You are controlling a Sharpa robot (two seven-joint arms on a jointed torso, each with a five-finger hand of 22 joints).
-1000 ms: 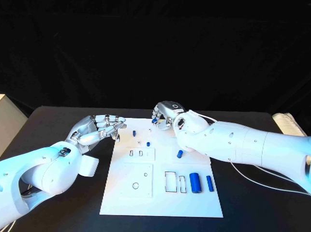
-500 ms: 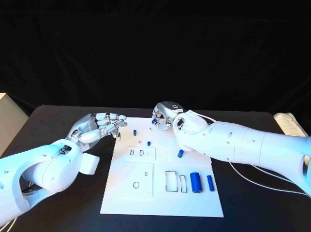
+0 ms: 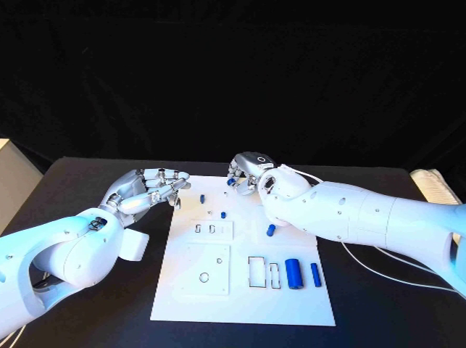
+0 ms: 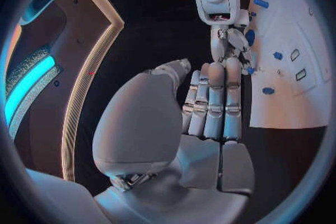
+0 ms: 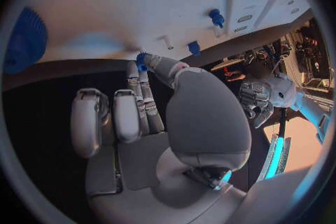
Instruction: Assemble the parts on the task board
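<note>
The left robot hand point(image 3: 149, 190) holds nothing, its fingers straight and side by side, at the left edge of the white task board point(image 3: 243, 304) on the black counter point(image 3: 76, 181). More than five blue parts point(image 3: 292, 273) lie on the board. The right robot hand point(image 3: 248, 172) pinches one small blue part point(image 5: 142, 60) at the far edge.

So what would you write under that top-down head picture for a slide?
Right robot hand pinches a small blue part at the far edge of the white task board; left robot hand hovers beside it.

Both arms wore glossy white rounded shells dotted with small dark screws; each silver hand point(image 3: 147, 190) point(image 3: 249, 171) had segmented metallic fingers.
</note>
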